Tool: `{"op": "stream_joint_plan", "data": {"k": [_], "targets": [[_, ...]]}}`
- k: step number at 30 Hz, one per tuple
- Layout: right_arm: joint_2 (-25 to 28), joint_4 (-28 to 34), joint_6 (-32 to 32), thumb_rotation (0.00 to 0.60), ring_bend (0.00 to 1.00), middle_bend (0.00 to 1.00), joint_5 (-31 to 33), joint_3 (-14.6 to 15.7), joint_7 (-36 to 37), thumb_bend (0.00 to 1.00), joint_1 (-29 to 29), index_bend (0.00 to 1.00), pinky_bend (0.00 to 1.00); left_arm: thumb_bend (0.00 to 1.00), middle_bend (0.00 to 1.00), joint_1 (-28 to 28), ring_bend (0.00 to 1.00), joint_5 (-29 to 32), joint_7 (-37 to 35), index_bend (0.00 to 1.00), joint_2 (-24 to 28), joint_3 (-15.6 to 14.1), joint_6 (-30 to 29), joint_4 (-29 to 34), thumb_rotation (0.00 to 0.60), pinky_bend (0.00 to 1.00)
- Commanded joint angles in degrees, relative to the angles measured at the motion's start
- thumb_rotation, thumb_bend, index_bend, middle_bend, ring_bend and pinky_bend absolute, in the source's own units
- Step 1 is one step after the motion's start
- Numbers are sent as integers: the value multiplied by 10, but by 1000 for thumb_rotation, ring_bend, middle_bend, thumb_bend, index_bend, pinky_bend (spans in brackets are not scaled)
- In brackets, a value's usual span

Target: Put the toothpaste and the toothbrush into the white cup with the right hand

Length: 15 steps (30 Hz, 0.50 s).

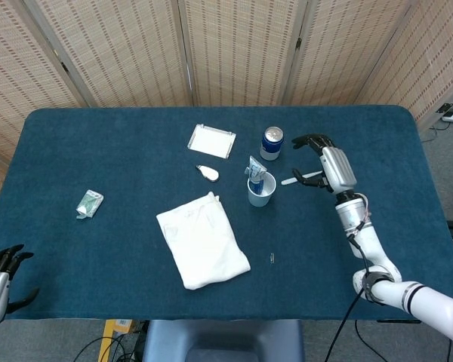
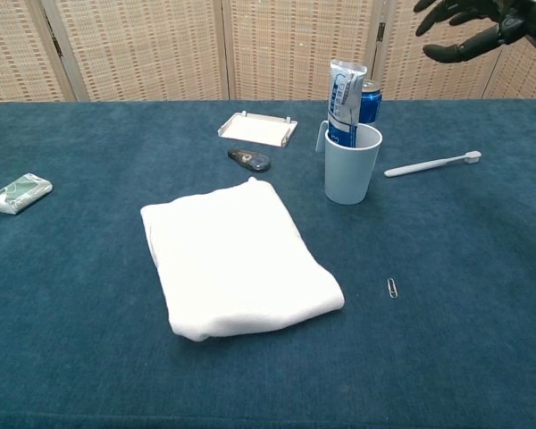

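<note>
Right hand (image 2: 469, 20) lifted clear over the table, fingers spread, nothing held — the toothbrush (image 2: 431, 164) lying below it on the blue cloth (image 2: 482, 268). Toothpaste tube (image 2: 344, 100) standing tilted in the white cup (image 2: 351, 170), soda can (image 1: 272, 142) just behind. Left hand (image 1: 0, 273) at the near edge, seemingly empty.

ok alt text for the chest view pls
A toothpaste tube stands upright in a white cup on a blue table, with a toothbrush lying beyond it and the right hand open above. A folded white towel lies nearer the camera.
</note>
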<state>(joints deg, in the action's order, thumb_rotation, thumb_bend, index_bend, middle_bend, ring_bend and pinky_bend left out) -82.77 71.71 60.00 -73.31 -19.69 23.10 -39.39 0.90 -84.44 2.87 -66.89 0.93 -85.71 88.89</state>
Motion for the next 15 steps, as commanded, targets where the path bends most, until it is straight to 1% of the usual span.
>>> {"op": "stream_joint_plan", "data": {"k": [1, 4, 6, 10, 13, 15], "targets": [[29, -12, -42, 600, 310, 451, 1, 29, -87, 233, -3, 396, 254, 270, 171, 1, 151, -1, 3, 271, 0, 0, -1, 3, 600, 178], [29, -30, -76, 600, 320, 460, 17, 44, -143, 233, -12, 465, 260, 270, 171, 2, 151, -3, 6, 271, 2, 0, -1, 9, 600, 178], [23, -45, -98, 600, 320, 453, 27, 54, -176, 233, -19, 468, 260, 270, 171, 1, 151, -5, 7, 271, 4, 0, -3, 12, 600, 178], [-1, -86, -118, 600, 320, 432, 40, 66, -224, 233, -31, 468, 260, 269, 171, -2, 151, -4, 8, 271, 8, -1, -7, 14, 600, 178], [-19, -119, -132, 600, 320, 423, 53, 68, -246, 236, -38, 468, 260, 269, 171, -5, 151, -2, 7, 271, 10, -3, -8, 15, 600, 177], [-30, -143, -146, 600, 319, 410, 65, 69, -262, 257, -45, 468, 260, 270, 171, -7, 151, -1, 7, 271, 11, -4, -9, 16, 600, 177]]}}
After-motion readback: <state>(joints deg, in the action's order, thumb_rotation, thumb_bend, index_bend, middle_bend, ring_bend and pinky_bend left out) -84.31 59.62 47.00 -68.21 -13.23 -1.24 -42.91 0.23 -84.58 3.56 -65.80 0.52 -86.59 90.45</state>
